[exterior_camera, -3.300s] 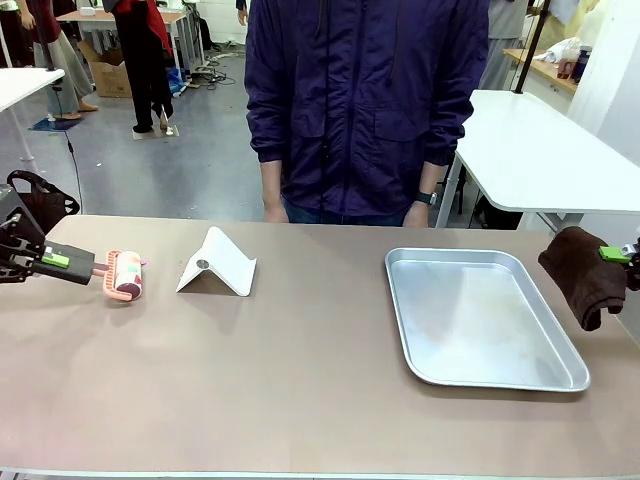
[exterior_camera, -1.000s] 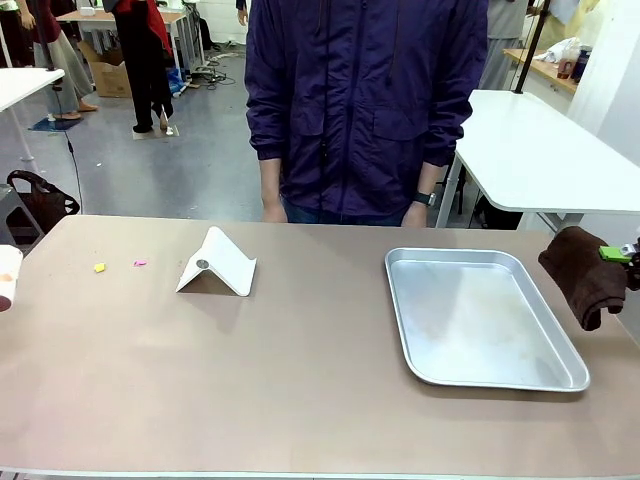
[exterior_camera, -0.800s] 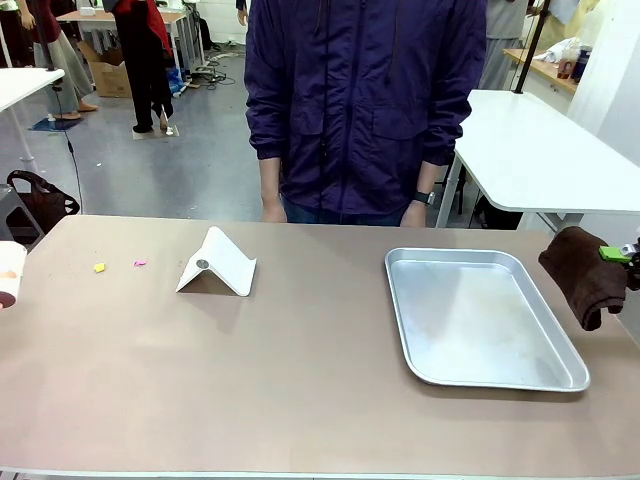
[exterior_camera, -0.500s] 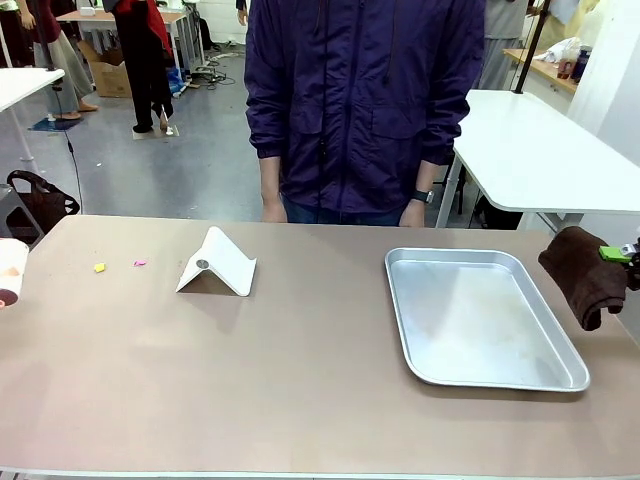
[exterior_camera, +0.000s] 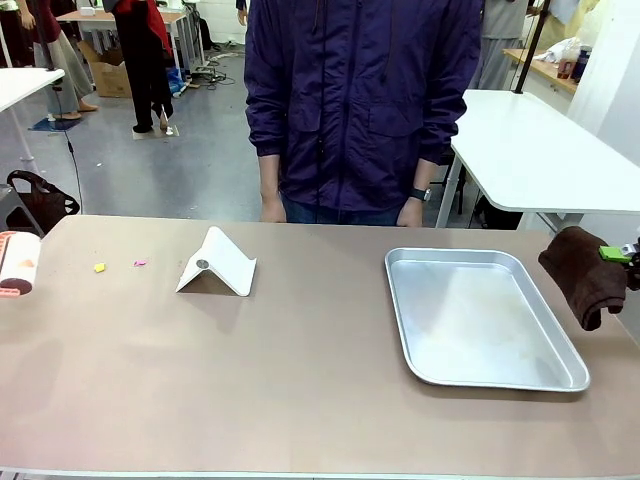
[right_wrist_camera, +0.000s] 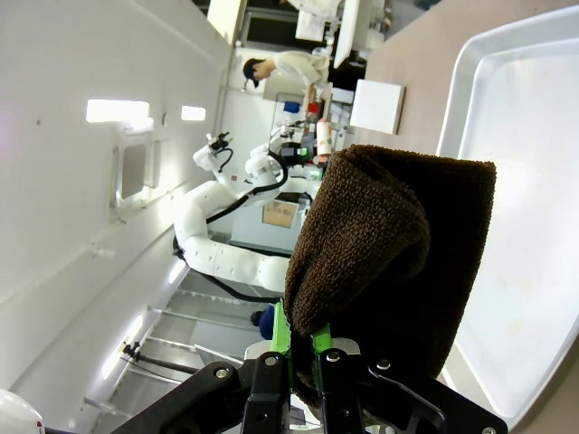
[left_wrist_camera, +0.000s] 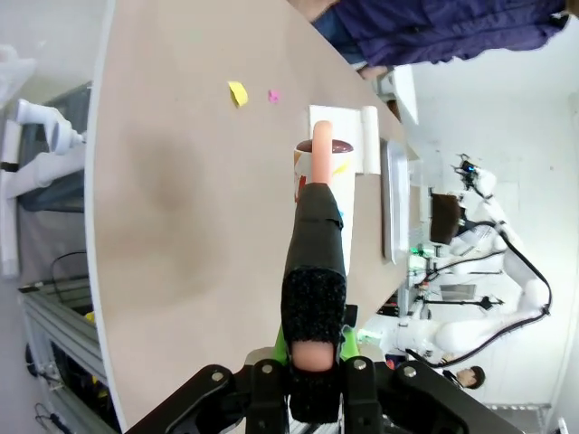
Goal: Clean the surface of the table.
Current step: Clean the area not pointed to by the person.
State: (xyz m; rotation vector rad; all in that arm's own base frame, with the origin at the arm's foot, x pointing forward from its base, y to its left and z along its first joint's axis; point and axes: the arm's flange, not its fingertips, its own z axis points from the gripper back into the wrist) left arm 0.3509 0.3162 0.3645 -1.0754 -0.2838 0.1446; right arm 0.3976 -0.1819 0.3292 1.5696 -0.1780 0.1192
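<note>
The surface [exterior_camera: 250, 370] lies across the front view, between us and the person [exterior_camera: 365, 100] at its far side. It is not yet clean: a yellow scrap [exterior_camera: 99, 267] and a pink scrap [exterior_camera: 140, 263] lie near its left end, close together, just left of the stand [exterior_camera: 217, 263]. The tray [exterior_camera: 470, 320] rests toward the right end.

The left tool [left_wrist_camera: 313, 348] is clenched on the handle of the roller [exterior_camera: 18, 263], which shows at the left edge of the surface. The picture cuts it off there, so we think it hangs a little above the top, but we are not sure. The wrist is rolled so that the surface runs sideways in its view, and the roller points along the surface toward the scraps. To do this step well, we judge that the roller should come down flat, with light and even pressure. It should then roll straight over both scraps and stop before the stand.

The right tool [right_wrist_camera: 301, 348] grasps the cloth [exterior_camera: 585, 275] and hangs beside the right edge, past the tray, with the cloth drooping.
</note>
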